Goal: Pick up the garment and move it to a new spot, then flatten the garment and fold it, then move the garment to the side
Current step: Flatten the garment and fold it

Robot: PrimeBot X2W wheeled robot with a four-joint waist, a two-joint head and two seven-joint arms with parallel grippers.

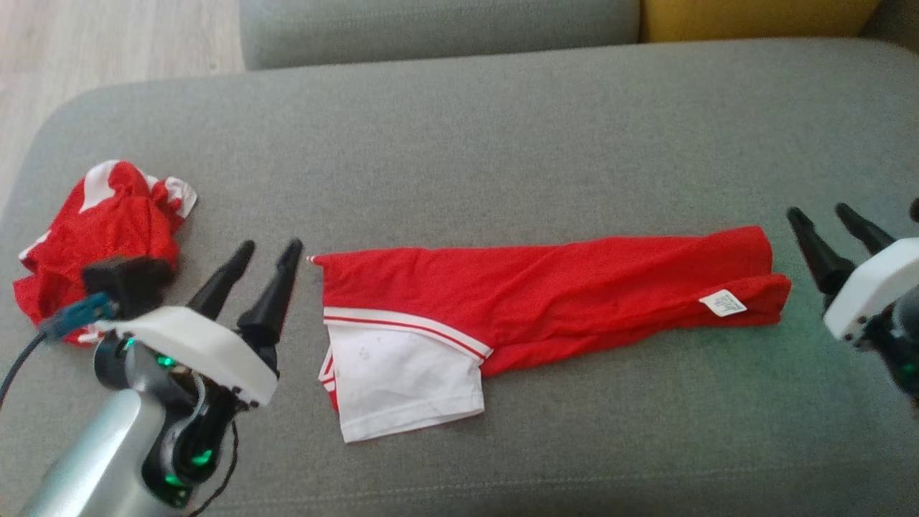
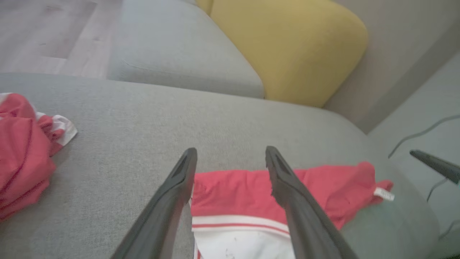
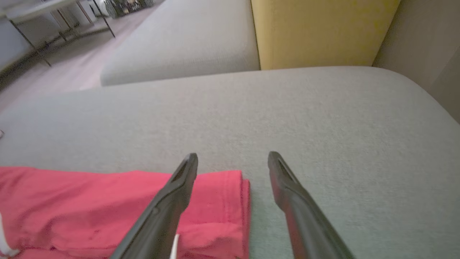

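Note:
The garment point(image 1: 546, 298) is a red shirt with a white sleeve and red-white trim, folded into a long strip across the grey sofa cushion point(image 1: 459, 143). A white label shows near its right end. My left gripper point(image 1: 269, 251) stands open just off its left end, holding nothing; in the left wrist view the garment point(image 2: 237, 196) lies between and beyond the left gripper point(image 2: 231, 154). My right gripper point(image 1: 818, 214) is open just past its right end. The right wrist view has the garment point(image 3: 107, 201) under the right gripper point(image 3: 233, 160), at the cloth's edge.
A crumpled red and white cloth point(image 1: 100, 230) lies at the cushion's left end, behind my left wrist. Another grey cushion point(image 1: 438, 29) and a yellow one point(image 1: 754, 18) lie beyond. Wooden floor point(image 1: 86, 50) shows at the far left.

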